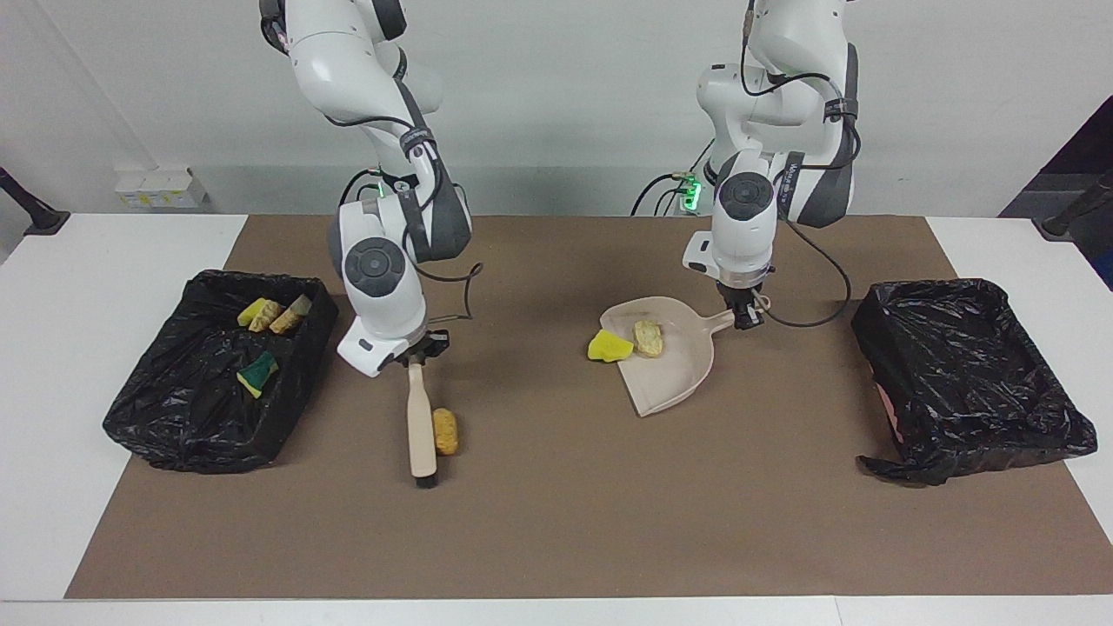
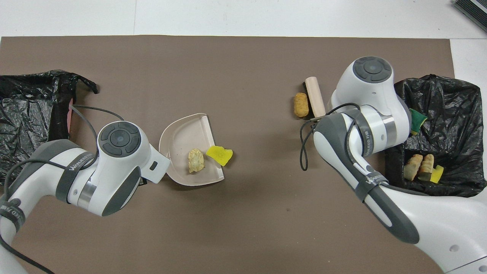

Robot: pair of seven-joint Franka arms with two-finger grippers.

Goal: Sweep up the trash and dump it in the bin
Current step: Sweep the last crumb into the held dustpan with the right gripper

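Right gripper (image 1: 418,355) clamps one end of the brush (image 1: 422,422); the brush is held nearly level, bristles on the brown mat (image 1: 556,522). An orange bread lump (image 1: 445,431) touches the brush's handle, at its 3 o'clock in the facing view, toward the left arm's end.

Left gripper (image 1: 746,320) is closed on the dustpan (image 1: 669,361) handle, dustpan flat on the mat. A tan bread lump (image 1: 648,337) lies inside the pan near its lip; a yellow sponge chunk (image 1: 609,345) lies across that lip, at the lump's 9 o'clock in the facing view.

The bin (image 1: 217,374) at the right arm's end holds four scraps: three clustered at its 12 o'clock corner, one green-backed sponge (image 1: 257,371) at center. A second black-lined bin (image 1: 965,374) sits at the left arm's end.
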